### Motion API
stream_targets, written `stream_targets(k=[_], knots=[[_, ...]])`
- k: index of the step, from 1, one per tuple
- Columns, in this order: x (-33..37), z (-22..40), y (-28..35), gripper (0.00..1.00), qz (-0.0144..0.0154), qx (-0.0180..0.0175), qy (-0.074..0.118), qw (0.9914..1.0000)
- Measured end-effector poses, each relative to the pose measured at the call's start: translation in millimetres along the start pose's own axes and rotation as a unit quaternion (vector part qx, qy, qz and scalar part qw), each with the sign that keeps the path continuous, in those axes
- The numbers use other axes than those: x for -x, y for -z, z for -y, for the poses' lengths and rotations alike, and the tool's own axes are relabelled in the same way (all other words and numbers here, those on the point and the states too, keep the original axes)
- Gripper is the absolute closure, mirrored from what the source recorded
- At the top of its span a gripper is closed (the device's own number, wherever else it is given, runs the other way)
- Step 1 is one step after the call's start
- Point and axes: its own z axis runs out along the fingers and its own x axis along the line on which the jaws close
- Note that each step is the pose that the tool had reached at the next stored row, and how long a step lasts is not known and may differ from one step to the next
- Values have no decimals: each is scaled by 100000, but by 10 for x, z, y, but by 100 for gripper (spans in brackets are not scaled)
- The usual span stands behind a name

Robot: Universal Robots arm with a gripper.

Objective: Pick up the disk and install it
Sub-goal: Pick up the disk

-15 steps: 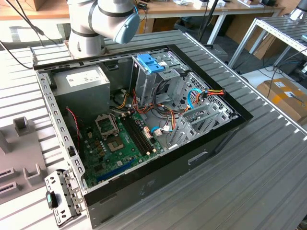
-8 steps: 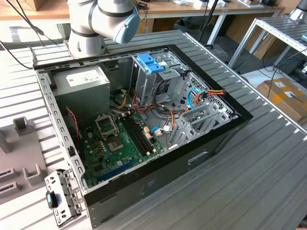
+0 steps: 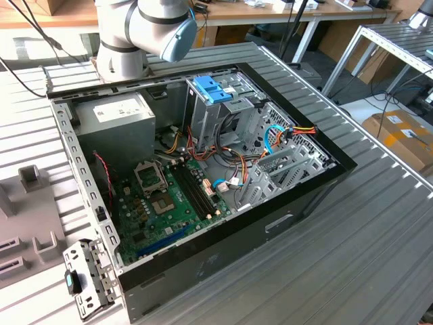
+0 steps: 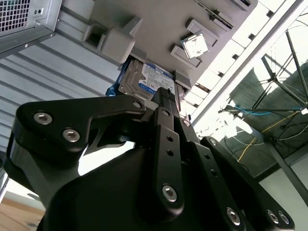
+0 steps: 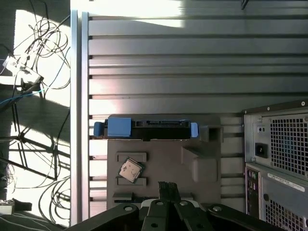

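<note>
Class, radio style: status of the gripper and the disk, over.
Gripper shut, empty, short of the disk. Disk standing in grey fixture. Nothing between them.

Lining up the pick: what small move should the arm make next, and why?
Probably ease the gripper towards the dark rectangular hard drive with blue rails: it stands on edge in the grey fixture block, and the gripper is not yet on it.

Grey robot arm [image 3: 135,30] with a pale blue joint cap [image 3: 181,42] in the exterior view; black gripper [image 4: 164,95] [image 5: 168,186] in both wrist views, fingers pressed together
</note>
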Motion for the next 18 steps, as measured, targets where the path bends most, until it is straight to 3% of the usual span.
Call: stream_targets(k=[18], knots=[[0, 0, 0, 89, -91, 48, 2029, 99979]])
